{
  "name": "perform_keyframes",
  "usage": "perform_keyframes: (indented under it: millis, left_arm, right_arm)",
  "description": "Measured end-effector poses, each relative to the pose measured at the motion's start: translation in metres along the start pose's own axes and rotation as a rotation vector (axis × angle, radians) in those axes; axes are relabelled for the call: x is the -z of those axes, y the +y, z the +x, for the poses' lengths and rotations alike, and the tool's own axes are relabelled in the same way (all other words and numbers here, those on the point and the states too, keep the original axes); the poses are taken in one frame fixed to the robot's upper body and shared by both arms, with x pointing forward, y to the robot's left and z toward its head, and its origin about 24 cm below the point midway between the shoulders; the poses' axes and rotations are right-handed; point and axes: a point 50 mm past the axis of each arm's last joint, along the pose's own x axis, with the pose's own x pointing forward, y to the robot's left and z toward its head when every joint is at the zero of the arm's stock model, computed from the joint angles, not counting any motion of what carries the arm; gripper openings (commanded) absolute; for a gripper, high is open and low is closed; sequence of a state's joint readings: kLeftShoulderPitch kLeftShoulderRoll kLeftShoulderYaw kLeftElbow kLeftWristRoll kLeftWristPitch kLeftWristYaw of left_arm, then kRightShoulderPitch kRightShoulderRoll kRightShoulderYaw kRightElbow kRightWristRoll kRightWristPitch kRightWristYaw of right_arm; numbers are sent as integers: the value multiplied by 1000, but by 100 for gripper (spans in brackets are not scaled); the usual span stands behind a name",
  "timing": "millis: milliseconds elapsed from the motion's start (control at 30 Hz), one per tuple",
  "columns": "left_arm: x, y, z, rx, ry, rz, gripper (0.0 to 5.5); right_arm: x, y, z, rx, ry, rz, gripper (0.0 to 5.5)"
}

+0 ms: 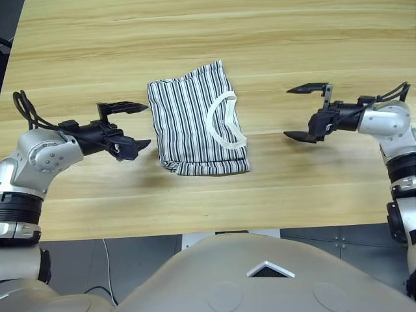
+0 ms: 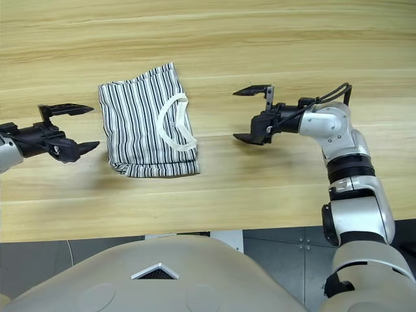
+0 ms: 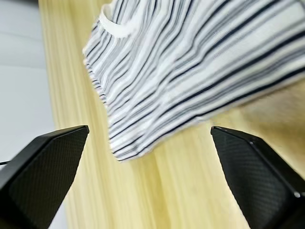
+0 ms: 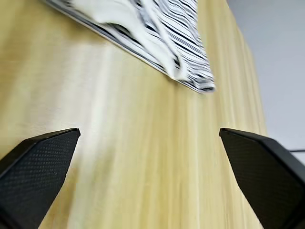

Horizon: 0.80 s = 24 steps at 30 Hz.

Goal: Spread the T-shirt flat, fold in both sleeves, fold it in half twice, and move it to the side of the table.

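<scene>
A black-and-white striped T-shirt (image 1: 192,120) lies folded into a compact rectangle on the wooden table (image 1: 208,39), its white collar (image 1: 224,123) on top toward the right side. My left gripper (image 1: 133,125) hovers open just left of the shirt, its fingers (image 3: 43,167) spread with nothing between them. My right gripper (image 1: 302,112) is open a short way to the right of the shirt, also holding nothing. The shirt's striped edge (image 3: 157,129) lies just ahead of the left gripper. From the right wrist, the folded shirt (image 4: 162,33) lies farther off across bare wood.
The table's front edge (image 1: 162,227) runs just below both arms, with grey floor (image 1: 338,240) beyond it. Bare wood stretches behind the shirt and on both sides.
</scene>
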<state>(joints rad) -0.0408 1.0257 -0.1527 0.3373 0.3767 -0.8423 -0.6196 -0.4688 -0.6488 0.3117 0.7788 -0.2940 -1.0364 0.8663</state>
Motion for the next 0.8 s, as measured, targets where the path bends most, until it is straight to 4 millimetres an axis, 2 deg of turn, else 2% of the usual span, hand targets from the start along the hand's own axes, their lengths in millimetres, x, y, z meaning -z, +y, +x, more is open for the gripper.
perform_keyframes:
  millis: [100, 300, 533, 800]
  left_arm:
    - [-1, -18, 3, 68, -6, -33, 474]
    - [-5, -29, 4, 87, -30, -76, 474]
    - [-11, -32, 9, 98, -74, -81, 474]
    - [-18, -29, 21, 96, -135, -64, 474]
  right_arm:
    - [-4, 8, 6, -47, -42, -46, 550]
    - [-17, 15, 23, -64, -148, -110, 550]
    - [-31, 22, 43, -77, -245, -142, 550]
    - [-42, 18, 67, -71, -296, -225, 550]
